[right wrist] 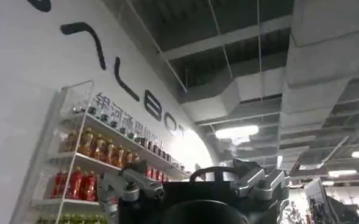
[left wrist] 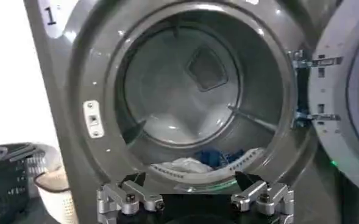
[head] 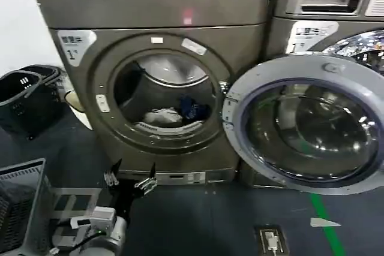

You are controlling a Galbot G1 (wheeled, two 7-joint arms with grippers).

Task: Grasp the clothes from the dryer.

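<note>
The dryer (head: 78, 82) is the bronze-grey front-loader with a "1" sticker, and its round mouth stands open. Inside the drum lie the clothes: a white garment (head: 161, 116) (left wrist: 185, 164) with a dark blue one (head: 192, 108) (left wrist: 213, 156) beside it, near the front lip. My left gripper (head: 131, 173) (left wrist: 190, 182) hangs open in front of the machine, below the mouth and facing the drum, nothing between its fingers. My right gripper (right wrist: 188, 169) is open and empty, raised and pointing at a ceiling and a shelf of bottles.
The dryer's round glass door (head: 306, 124) swings out wide to the right, in front of the silver LG machine (head: 330, 4). Black baskets (head: 24, 97) and a pale one (head: 75, 101) stand left of the dryer. A grey crate (head: 21, 199) sits at my lower left.
</note>
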